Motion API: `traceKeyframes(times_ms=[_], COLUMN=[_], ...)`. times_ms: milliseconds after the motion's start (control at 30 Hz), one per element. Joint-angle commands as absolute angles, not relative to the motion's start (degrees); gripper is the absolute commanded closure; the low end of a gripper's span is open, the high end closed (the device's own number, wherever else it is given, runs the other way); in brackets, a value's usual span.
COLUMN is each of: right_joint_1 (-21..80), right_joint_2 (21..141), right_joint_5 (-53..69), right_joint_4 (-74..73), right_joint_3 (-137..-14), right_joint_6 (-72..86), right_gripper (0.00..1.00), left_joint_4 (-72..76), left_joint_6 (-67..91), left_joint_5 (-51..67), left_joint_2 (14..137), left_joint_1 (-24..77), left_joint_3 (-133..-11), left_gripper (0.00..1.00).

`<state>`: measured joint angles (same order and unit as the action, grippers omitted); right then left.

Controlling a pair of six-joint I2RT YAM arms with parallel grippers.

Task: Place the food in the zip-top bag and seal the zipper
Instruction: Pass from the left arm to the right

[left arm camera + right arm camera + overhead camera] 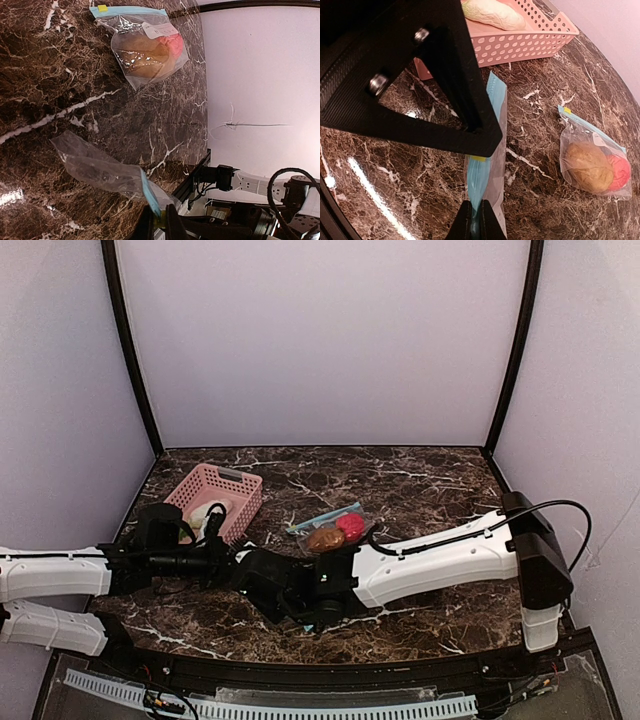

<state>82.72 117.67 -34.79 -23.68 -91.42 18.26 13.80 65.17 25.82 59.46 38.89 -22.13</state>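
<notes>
- While a bun (325, 539) and a red ball (351, 526) sit inside one zip-top bag (318, 523) near the middle of the marble table (430, 480), the overhead view shows both arms meeting just off that bag's seven o'clock. A pink basket (236, 478) at ten o'clock holds a whitish piece (200, 517).
- Left wrist view: at six o'clock, the left gripper (160, 217) has its jaws pressed together on the blue zipper strip (150, 192) of a second, empty bag (95, 167). This bag lies slack on the marble toward nine o'clock, and the filled bag rests at twelve o'clock.
- Right wrist view: at six o'clock, the right gripper (475, 215) pinches the same strip at another spot. The basket is at twelve o'clock and the filled bag at four o'clock.
- The step in hand appears to be a two-point hold on the empty bag's mouth, ahead of loading the whitish piece.
- Whether each pinch takes one lip or both cannot be told. The next move likely calls for drawing the lips apart gently, then freeing one gripper to reach into the basket.
</notes>
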Motion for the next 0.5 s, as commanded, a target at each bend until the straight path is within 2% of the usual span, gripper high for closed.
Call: traceKeyframes(times_ms=[0,467], right_joint_1=[81.88,81.61], right_joint_2=[117.29,110.08], right_joint_5=[-35.76,-29.78], right_joint_4=[-23.44,-20.08], right_joint_3=[-91.41,-82.84], right_joint_6=[20.16,18.42], right_gripper=[0.99,1.00], left_joint_4=[14.07,13.32], left_joint_6=[64.61,62.74], left_joint_5=[25.11,21.02], left_joint_2=[59.91,62.09], left_joint_1=[39.19,38.03], left_joint_3=[-22.52,-24.06], left_gripper=[0.99,0.99])
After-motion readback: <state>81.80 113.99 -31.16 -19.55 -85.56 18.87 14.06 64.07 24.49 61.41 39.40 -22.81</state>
